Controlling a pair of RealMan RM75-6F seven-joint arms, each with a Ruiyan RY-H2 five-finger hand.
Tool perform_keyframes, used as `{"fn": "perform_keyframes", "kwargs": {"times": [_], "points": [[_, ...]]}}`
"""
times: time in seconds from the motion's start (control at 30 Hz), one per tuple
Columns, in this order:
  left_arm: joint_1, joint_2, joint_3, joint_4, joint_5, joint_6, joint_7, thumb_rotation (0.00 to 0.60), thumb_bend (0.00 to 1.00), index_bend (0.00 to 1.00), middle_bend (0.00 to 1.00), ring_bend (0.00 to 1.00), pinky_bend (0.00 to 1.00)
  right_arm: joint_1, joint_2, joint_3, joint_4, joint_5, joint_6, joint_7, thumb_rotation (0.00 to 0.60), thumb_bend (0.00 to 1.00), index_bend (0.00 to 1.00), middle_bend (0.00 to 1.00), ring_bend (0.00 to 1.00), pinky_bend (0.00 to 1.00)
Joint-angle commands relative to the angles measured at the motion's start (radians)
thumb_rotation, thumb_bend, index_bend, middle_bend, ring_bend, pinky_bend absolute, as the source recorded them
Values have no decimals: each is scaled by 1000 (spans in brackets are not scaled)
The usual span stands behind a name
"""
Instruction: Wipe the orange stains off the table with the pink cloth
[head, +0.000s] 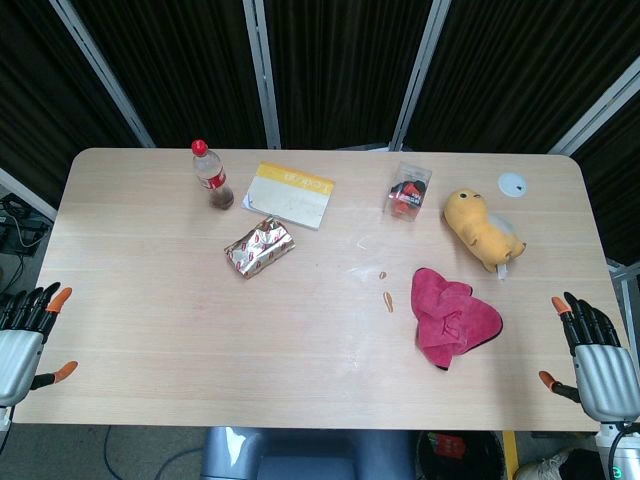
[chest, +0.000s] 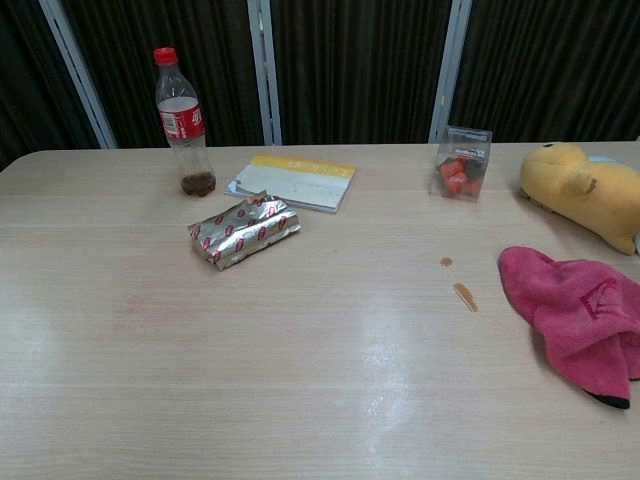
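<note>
Where orange stains (head: 387, 297) lie, crumpled pink cloth (head: 453, 317) just beside.

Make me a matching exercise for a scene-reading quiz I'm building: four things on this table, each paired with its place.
1 pink cloth
2 bottle
3 foil packet
4 yellow plush toy

a far left on the table, beside the notebook
b just right of the orange stains
c in front of the notebook
d behind the cloth, far right

Pairs: 1-b, 2-a, 3-c, 4-d
</note>
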Motion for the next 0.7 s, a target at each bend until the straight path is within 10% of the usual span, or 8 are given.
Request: {"fn": "perform_keyframes", "kwargs": {"times": [0.03,0.7], "points": [[0,1,0,-2,-1,0,-7,600,0,0,0,0,0,0,-1,0,-1,-1,0,-2,600,0,0,0,0,96],[-1,0,-2,-6,-10,-5,-13,600,0,0,0,0,0,5,10,-3,-31,34,-34,-29,600,0,0,0,0,96]]}}
